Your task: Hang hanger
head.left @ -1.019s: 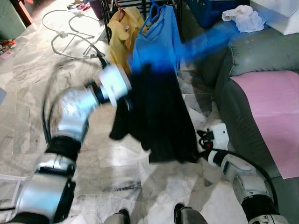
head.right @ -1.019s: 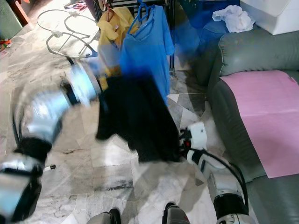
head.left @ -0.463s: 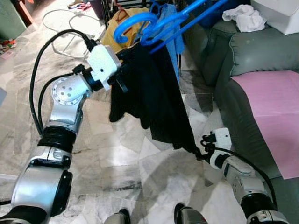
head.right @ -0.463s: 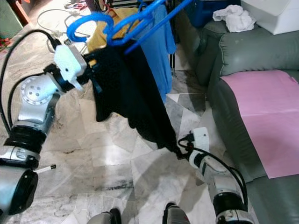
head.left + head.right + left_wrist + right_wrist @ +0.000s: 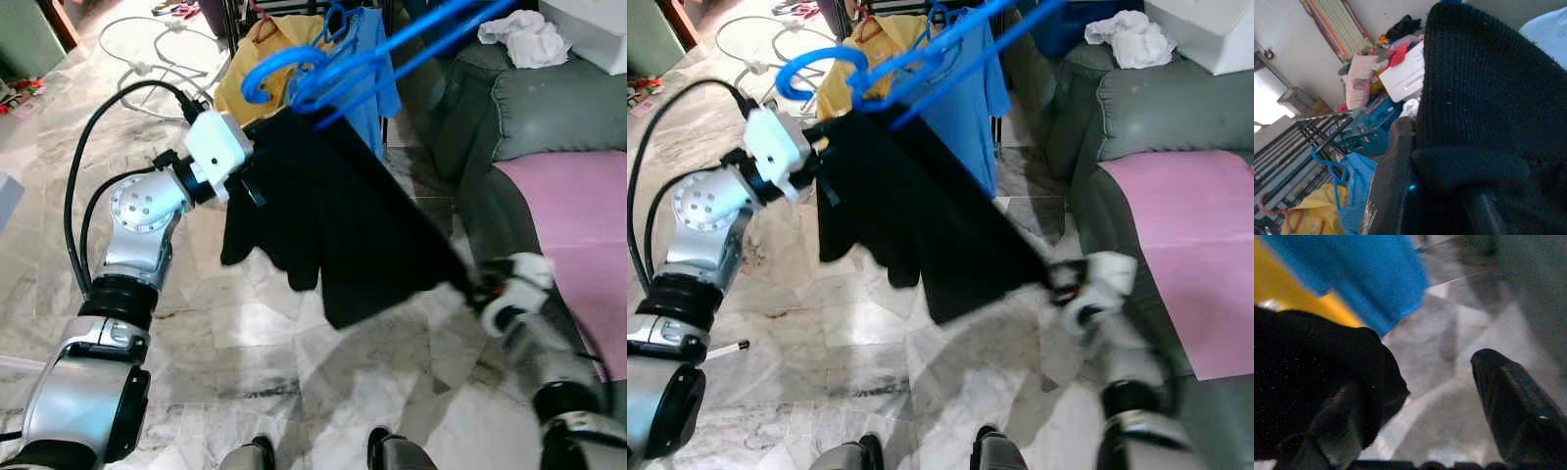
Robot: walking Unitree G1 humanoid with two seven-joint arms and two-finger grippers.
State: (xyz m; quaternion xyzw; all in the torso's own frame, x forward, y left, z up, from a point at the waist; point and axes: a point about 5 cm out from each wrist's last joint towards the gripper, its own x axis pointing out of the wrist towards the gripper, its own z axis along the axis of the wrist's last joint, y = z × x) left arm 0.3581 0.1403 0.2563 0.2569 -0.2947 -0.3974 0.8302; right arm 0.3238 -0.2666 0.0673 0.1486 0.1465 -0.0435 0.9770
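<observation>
Marble floor (image 5: 59,225) spreads under me, with a grey sofa (image 5: 558,108) on my right carrying a pink cloth (image 5: 588,211). My left claw (image 5: 257,186) is raised at chest height and closed on the top edge of a black garment (image 5: 343,225); its wrist view shows a finger (image 5: 1393,181) pressed against the knit. My right claw (image 5: 1415,406) stands open beside the garment's lower corner, one finger tucked behind the cloth, the other clear of it (the arm itself is blurred in the head views). Above the garment rises the blue hanger (image 5: 323,73), its hook (image 5: 269,70) curling over my left wrist. Behind hang a blue shirt (image 5: 377,69) and a yellow one (image 5: 255,69) on a dark rack.
</observation>
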